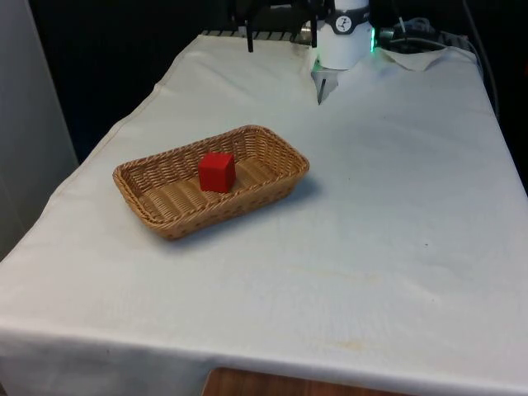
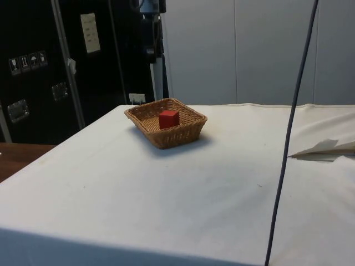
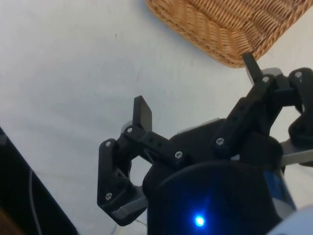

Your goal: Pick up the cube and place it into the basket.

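In the wrist view the basket [image 3: 230, 29] is cut off by the picture's edge, so just one woven corner and part of a wall show there. The claw [image 3: 198, 88] has its far finger crossing that basket corner, hiding a bit of the rim. In the front view the near wall of the basket [image 1: 177, 223] leaves the foot of the red cube [image 1: 217, 172] in sight, but in the side view the basket's wall [image 2: 172, 136] covers the cube's [image 2: 169, 118] lower part. The tabletop [image 1: 396, 206] shows its near edge in the front view.

A robotics lab: a counter draped in a plain white cloth [image 1: 396, 206], black equipment cabinets [image 2: 44, 66] bearing labels, a hanging dark cable [image 2: 291, 127], and bare white wall panels [image 2: 249, 50].
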Available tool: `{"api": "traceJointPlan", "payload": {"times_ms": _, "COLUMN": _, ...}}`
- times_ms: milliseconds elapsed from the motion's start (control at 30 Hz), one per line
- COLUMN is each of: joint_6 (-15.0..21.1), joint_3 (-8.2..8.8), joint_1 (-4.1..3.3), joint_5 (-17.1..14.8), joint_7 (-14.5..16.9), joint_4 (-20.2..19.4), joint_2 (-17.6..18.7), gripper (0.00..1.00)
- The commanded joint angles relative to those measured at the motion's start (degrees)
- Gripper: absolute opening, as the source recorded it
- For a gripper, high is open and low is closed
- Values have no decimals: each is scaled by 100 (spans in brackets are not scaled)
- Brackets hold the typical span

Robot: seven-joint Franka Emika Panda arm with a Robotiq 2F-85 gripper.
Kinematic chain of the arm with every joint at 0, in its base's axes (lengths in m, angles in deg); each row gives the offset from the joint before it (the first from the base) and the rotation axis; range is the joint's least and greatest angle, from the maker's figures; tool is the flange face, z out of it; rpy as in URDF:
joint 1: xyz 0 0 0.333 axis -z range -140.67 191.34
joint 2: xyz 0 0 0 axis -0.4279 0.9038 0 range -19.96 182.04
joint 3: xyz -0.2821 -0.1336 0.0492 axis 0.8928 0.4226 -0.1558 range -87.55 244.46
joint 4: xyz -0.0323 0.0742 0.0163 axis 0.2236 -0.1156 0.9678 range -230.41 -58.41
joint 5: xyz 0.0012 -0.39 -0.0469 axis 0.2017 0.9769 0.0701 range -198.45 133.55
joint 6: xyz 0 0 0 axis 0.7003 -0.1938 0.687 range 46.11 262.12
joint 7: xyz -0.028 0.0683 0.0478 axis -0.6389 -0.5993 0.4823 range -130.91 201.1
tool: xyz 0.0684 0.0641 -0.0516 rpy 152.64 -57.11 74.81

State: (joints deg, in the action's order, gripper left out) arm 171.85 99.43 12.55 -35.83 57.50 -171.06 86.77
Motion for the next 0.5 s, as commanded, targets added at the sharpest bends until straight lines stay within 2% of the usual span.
{"api": "traceJointPlan", "payload": {"times_ms": 0, "joint_6": 97, "joint_3": -6, "joint_1": -23, "joint_5": 86, "joint_7": -92, "joint_4": -126, "joint_2": -103, "gripper": 100}}
{"api": "traceJointPlan", "payload": {"times_ms": 200, "joint_6": 120, "joint_3": -57, "joint_1": -17, "joint_5": 92, "joint_7": -160, "joint_4": -355, "joint_2": -275, "gripper": 100}}
{"api": "traceJointPlan", "payload": {"times_ms": 233, "joint_6": 40, "joint_3": -57, "joint_1": 0, "joint_5": 11, "joint_7": -69, "joint_4": -292, "joint_2": -235, "gripper": 100}}
{"api": "traceJointPlan", "payload": {"times_ms": 267, "joint_6": 120, "joint_3": -63, "joint_1": -17, "joint_5": 92, "joint_7": -172, "joint_4": -378, "joint_2": -292, "gripper": 100}}
{"api": "traceJointPlan", "payload": {"times_ms": 467, "joint_6": 120, "joint_3": -97, "joint_1": -11, "joint_5": 80, "joint_7": -286, "joint_4": -590, "joint_2": -447, "gripper": 100}}
